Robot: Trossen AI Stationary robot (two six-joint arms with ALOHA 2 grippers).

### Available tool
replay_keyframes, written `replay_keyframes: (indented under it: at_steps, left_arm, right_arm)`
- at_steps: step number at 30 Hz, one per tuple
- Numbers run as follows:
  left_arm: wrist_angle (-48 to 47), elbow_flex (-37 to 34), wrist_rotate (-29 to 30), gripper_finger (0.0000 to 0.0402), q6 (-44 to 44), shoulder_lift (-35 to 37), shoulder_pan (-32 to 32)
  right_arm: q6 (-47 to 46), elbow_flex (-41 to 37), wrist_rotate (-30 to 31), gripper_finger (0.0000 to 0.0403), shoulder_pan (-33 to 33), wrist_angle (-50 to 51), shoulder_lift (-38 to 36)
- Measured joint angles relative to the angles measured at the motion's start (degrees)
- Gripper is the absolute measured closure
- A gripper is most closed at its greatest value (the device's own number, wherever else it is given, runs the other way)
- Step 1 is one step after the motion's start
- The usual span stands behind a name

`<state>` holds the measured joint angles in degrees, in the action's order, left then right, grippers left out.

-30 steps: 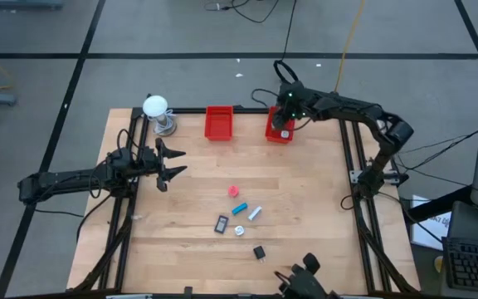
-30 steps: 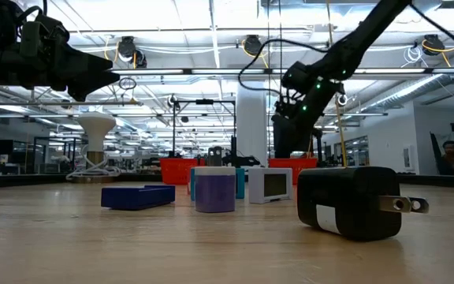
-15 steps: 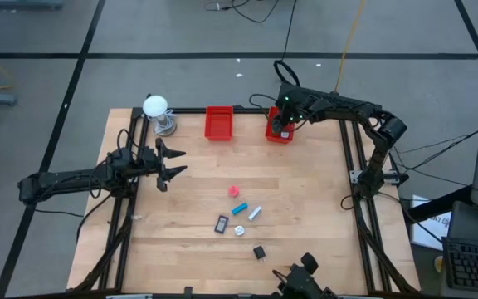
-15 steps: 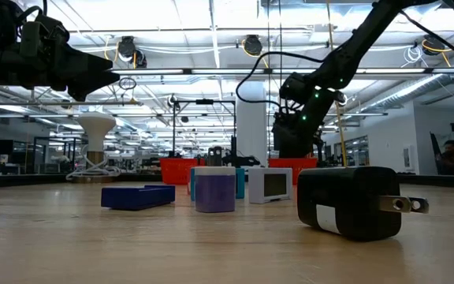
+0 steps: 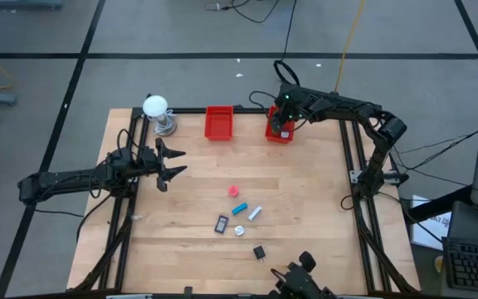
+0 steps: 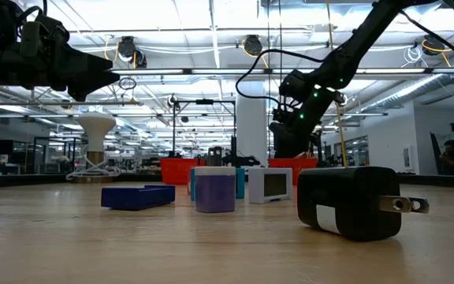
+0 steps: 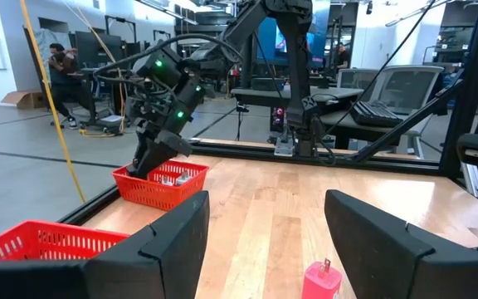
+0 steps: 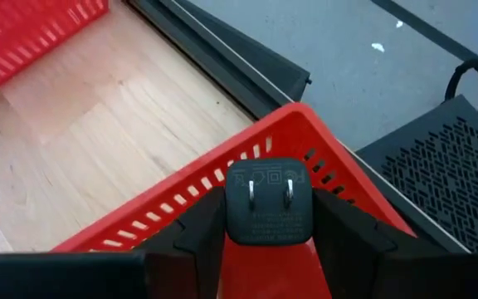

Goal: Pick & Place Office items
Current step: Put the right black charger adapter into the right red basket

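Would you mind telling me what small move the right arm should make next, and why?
Probably open the fingers: the right gripper holds a black plug adapter directly over the right-hand red bin, so releasing should drop it in. The left gripper waits, open, at the table's left.

Small office items scattered mid-table: pink piece (image 5: 234, 192) at 12 o'clock of the cluster, cyan piece (image 5: 240, 208) just below, pale blue piece (image 5: 255, 213) toward 4 o'clock. Dark flat rectangle (image 5: 221, 224) at 7 o'clock, white round piece (image 5: 239, 231) beside it. Black cube plug (image 5: 259, 252) apart at 5 o'clock. Another black plug (image 8: 265, 202), prongs outward, pinched over a red bin (image 8: 305, 137).
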<state>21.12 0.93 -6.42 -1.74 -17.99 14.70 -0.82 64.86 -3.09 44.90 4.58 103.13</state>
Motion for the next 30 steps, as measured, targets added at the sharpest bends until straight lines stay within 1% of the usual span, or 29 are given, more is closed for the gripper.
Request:
replay_keyframes:
  at_steps: [5,8,17,26,30]
  left_arm:
    - [0.0,0.0,0.0,0.0158,0.0,0.0,0.0]
    - [0.0,0.0,0.0,0.0158,0.0,0.0,0.0]
    - [0.0,0.0,0.0,0.0158,0.0,0.0,0.0]
    - [0.0,0.0,0.0,0.0158,0.0,0.0,0.0]
    - [0.0,0.0,0.0,0.0158,0.0,0.0,0.0]
  right_arm:
    - [0.0,-0.1,0.0,0.0259,-0.3,0.7,2.7]
    - [0.0,0.0,0.0,0.0259,-0.7,-0.7,3.9]
    - [0.0,0.1,0.0,0.0256,-0.7,-0.4,4.2]
    - [0.0,-0.1,0.0,0.0218,-0.8,1.0,4.4]
    - [0.0,-0.1,-0.1,0.0207,-0.8,0.8,3.5]
